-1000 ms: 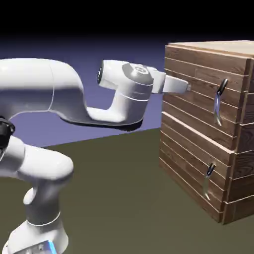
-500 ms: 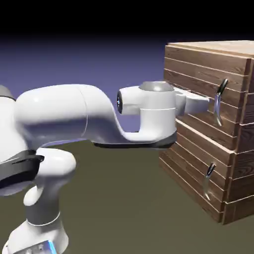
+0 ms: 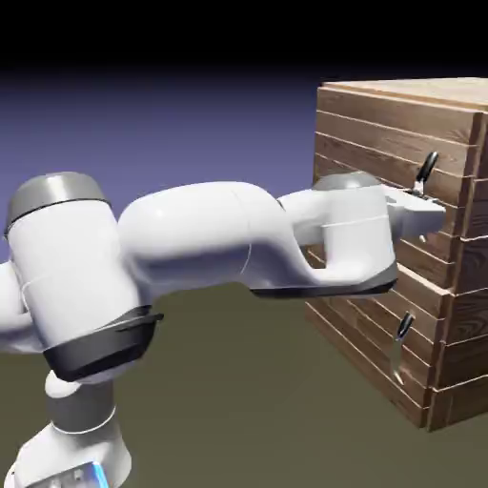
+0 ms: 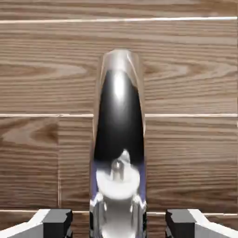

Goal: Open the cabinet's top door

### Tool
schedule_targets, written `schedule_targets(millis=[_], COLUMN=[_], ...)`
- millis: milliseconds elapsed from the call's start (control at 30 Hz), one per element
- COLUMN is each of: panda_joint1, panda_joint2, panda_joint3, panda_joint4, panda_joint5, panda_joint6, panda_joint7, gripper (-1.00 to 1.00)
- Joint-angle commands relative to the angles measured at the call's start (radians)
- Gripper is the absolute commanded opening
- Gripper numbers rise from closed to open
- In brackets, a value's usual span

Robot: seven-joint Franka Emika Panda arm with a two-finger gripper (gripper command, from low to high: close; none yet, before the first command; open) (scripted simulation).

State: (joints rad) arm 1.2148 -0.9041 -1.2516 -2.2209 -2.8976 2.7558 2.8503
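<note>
A white robot arm reaches level across the dull olive counter (image 3: 238, 391) to the front of a wooden cabinet (image 3: 381, 114), its claw (image 3: 426, 212) pressed up against the top door (image 3: 367, 157) of brown planks. The claw is open around the door's long curved handle (image 4: 119, 139), which in the hand view rises shiny and silver between the two grey fingertips (image 4: 56, 221) and fills the middle of the picture, with wood grain behind it. In the exterior view only the handle's dark tip shows, just above the claw; the rest is hidden behind the hand. The door lies flush with the cabinet's front, not yet swung out. Below the claw, on the shorter lower panel (image 3: 367, 310), a smaller curved handle (image 3: 400, 345) hangs well apart from the arm. The arm's thick elbow crosses the picture's middle, before a blue-violet backdrop.
</note>
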Motion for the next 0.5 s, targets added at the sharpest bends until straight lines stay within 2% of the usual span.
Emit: schedule_targets(millis=[0, 233, 467], panda_joint1=[-0.036, -0.289, -0.535], panda_joint2=[0.011, 0.003, 0.059], panda_joint3=[0.026, 0.243, 0.484], panda_joint4=[-0.031, -0.269, -0.394], panda_joint5=[0.015, 0.185, 0.299], panda_joint6=[-0.02, -0.191, -0.244], panda_joint7=[0.009, -0.039, 0.046], gripper=[-1.0, -1.0, -1.0])
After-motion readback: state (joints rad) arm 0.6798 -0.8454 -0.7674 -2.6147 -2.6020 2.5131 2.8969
